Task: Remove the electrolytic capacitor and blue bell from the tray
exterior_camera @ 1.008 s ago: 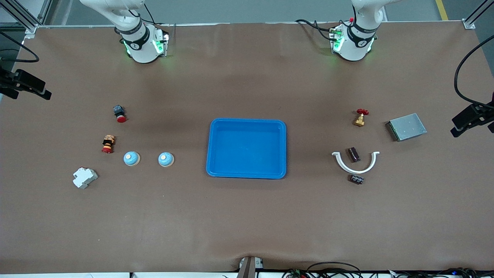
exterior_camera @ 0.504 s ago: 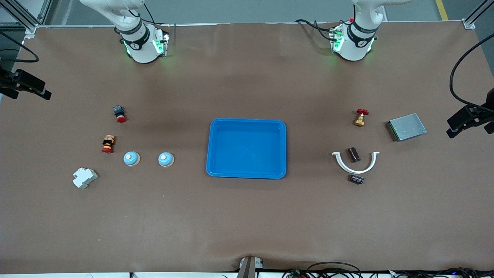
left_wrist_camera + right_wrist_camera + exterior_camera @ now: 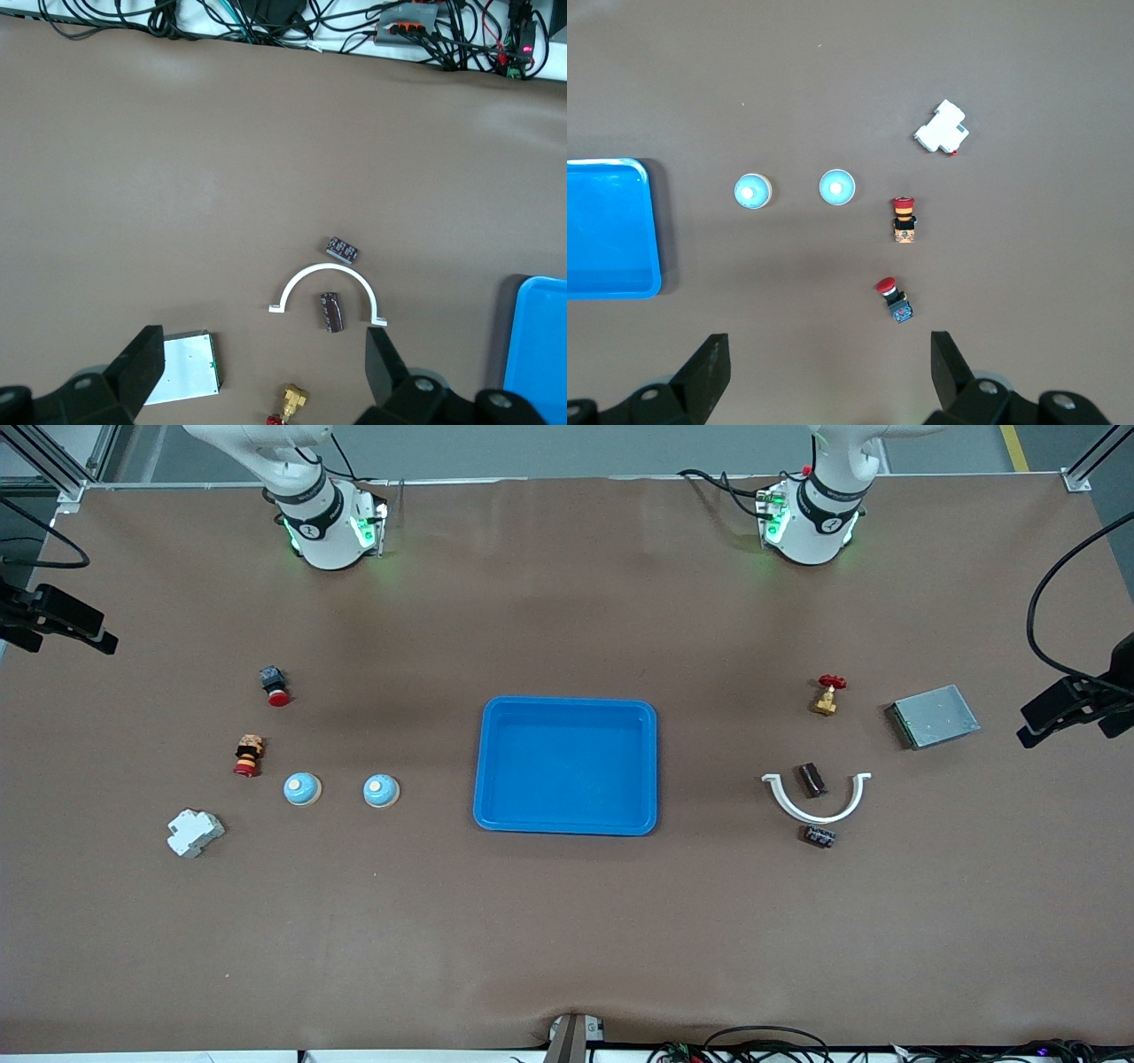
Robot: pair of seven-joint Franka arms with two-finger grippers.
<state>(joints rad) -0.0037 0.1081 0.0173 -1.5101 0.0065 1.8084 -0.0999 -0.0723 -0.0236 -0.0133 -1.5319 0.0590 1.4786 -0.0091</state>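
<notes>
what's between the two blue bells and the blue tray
Nothing: in the front view only bare brown table separates the nearer bell from the tray; the second bell sits beside it.

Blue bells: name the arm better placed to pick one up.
Right. Both blue bells lie toward the right arm's end of the table, outside the tray; the open right gripper hangs over that end.

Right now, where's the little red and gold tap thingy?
In the front view the small valve sits on the table toward the left arm's end, beside the grey metal box and farther from the camera than the white curved piece.
</notes>
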